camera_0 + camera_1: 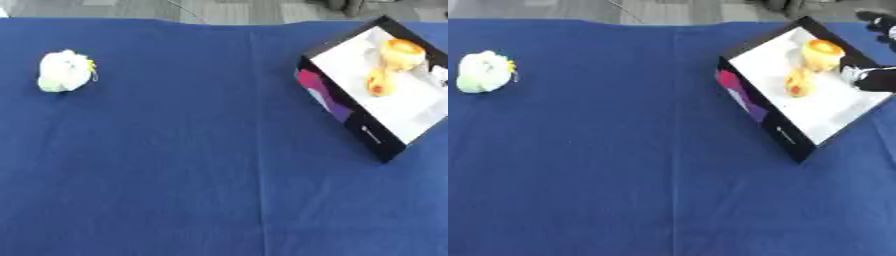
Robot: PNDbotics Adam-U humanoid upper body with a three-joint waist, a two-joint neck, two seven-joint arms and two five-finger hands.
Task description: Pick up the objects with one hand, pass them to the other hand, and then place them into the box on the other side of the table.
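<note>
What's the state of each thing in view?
white plush: on the cloth, far left, untouched.
box: open, on the right.
two yellow-orange objects: inside the box.
right hand: at the box's right edge, fingers unclear.
left hand: not visible.

A blue cloth (175, 165) covers the whole table and fills nearly all of both views. A straight crease (259, 150) runs down it from the far edge to the near edge, a little right of the middle in the left eye view. Beyond the cloth's far edge lies a strip of grey floor (131, 9) laid in tiles. A thin dark line (627, 11) crosses that floor on a slant.
</note>
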